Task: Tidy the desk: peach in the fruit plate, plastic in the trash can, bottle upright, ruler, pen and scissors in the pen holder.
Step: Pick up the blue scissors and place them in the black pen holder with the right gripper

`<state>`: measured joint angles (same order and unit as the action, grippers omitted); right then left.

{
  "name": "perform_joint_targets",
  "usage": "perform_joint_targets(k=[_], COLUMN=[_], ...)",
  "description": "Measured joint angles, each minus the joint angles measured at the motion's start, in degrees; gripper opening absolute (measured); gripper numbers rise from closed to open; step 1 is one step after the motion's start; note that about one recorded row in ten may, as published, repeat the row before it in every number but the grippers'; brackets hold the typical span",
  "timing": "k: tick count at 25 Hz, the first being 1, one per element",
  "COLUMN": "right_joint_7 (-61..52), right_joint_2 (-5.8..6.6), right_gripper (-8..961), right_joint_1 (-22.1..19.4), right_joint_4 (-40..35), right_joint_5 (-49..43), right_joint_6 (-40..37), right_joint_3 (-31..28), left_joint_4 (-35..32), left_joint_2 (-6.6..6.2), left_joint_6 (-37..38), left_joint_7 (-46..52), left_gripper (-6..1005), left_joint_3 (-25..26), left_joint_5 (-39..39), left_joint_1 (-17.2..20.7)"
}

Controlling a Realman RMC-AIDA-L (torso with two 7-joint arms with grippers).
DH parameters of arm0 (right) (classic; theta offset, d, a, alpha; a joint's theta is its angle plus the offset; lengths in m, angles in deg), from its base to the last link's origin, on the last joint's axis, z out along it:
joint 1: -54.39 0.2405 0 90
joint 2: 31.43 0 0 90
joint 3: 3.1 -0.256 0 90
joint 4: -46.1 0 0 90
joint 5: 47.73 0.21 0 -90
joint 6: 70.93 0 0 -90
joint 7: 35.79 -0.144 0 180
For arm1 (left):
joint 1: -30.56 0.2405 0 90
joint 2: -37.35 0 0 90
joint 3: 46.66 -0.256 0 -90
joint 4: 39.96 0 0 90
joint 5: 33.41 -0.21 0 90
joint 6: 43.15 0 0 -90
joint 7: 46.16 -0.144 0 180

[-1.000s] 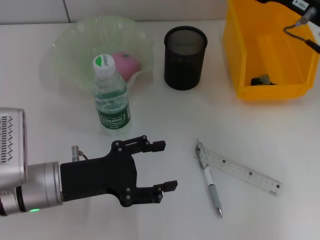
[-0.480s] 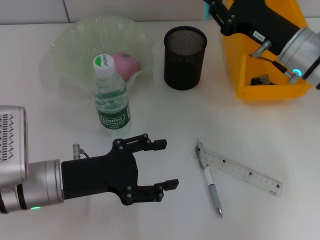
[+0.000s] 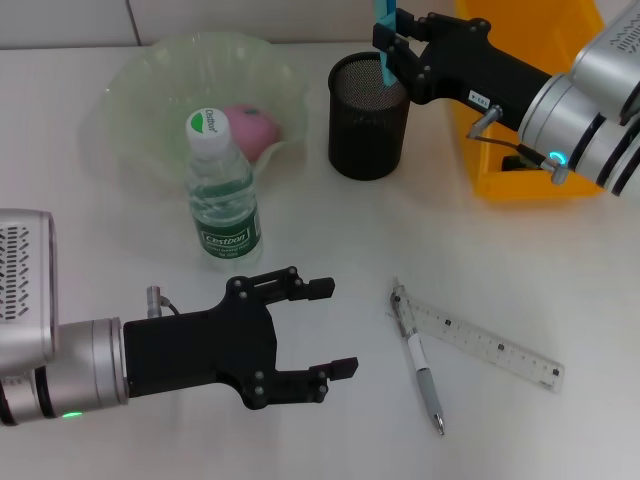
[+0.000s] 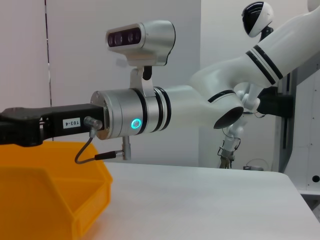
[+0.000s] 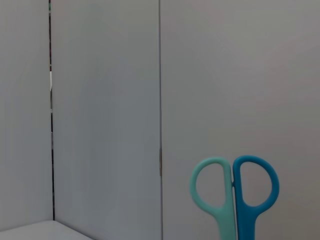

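With the pen holder [image 3: 370, 115] as the landmark, the left gripper [image 3: 322, 330] hovers over the desk [image 3: 520, 260] well to the near left of it, its black fingers spread apart and grasping nothing. The fruit plate [image 3: 135, 95] sits to the left of the pen holder with the peach [image 3: 255, 128] lying inside it. The bottle [image 3: 222, 195] stands upright, cap on top, just in front of the plate's near rim, to the near left of the pen holder.

The pen holder itself stands upright on the desk. Right above its far rim the right gripper [image 3: 392, 40] hangs, its arm reaching in from the right across the trash can [image 3: 520, 175]; its fingers are clenched on the scissors [image 3: 384, 45], which hang upright with the covered blade dipping into the holder's mouth. In the right wrist view the scissors' two handle loops [image 5: 234, 192] stand up against a grey wall.

Nearer the robot than the pen holder and a little to its right, the pen [image 3: 420, 365] and the ruler [image 3: 485, 340] lie flat on the desk, their far ends touching. The trash can stands just to the right of the pen holder, with a small dark thing [image 3: 522, 160] in its bottom.
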<state>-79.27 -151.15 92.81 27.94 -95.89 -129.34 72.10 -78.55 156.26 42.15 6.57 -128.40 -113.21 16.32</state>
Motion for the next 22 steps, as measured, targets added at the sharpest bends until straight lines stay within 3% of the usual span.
perform_joint_targets(k=[20, 22], right_joint_7=[-5.2, -5.87], right_joint_2=[0.06, 0.05], right_gripper=[234, 325], right_joint_1=[1.81, 1.67], right_joint_4=[0.19, 0.11], right_joint_5=[0.15, 0.01], right_joint_6=[7.11, 7.1], right_joint_3=[5.18, 5.18], left_joint_4=[0.0, 0.0], left_joint_2=[0.0, 0.0], left_joint_6=[0.11, 0.12], left_joint_7=[0.0, -0.01], left_gripper=[796, 796], left_joint_3=[0.0, 0.0], left_joint_5=[0.03, 0.05], left_joint_1=[0.1, 0.18])
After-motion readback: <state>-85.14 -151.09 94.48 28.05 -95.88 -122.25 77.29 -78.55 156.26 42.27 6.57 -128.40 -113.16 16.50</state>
